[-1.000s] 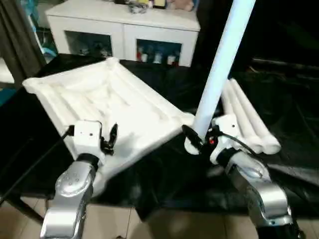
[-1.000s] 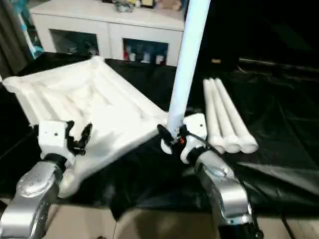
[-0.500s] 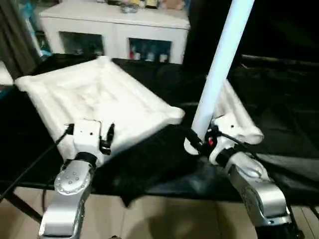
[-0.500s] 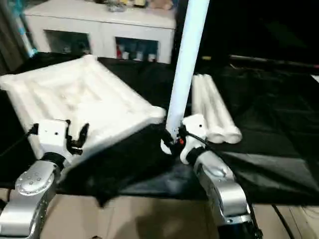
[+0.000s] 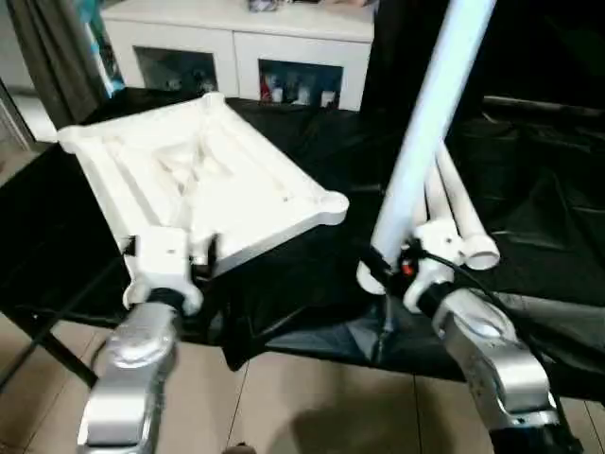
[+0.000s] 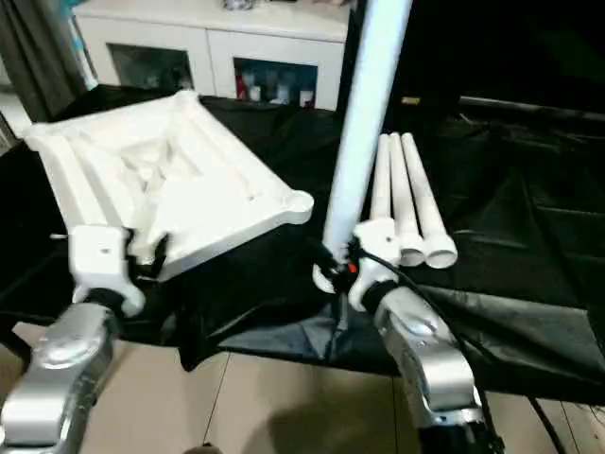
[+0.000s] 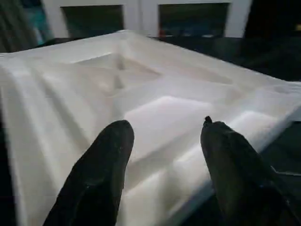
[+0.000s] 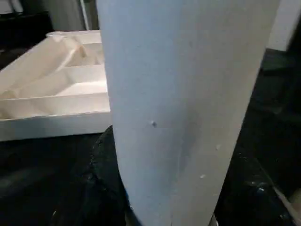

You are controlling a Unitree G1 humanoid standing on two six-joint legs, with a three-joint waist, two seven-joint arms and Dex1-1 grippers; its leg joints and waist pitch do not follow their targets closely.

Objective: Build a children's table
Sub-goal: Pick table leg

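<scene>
A black cloth point(image 5: 312, 274) covers the work surface, creased and glossy, its near edge hanging in folds over a pale tiled floor point(image 5: 312, 407). At the far side stands a white cabinet point(image 5: 248, 40) with glass doors — small colourful items sit blurred on the shelves behind the panes, too small to tell apart. A few blurred objects rest on its top. At the far left hangs a dark grey curtain point(image 5: 59, 52). A thin dark bar point(image 5: 43, 345) — perhaps a stand's leg — slants across the floor at near left.

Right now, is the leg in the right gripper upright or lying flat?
Upright, leaning slightly: the leg rises from the right gripper past the frame's top, while three other legs lie flat.
</scene>
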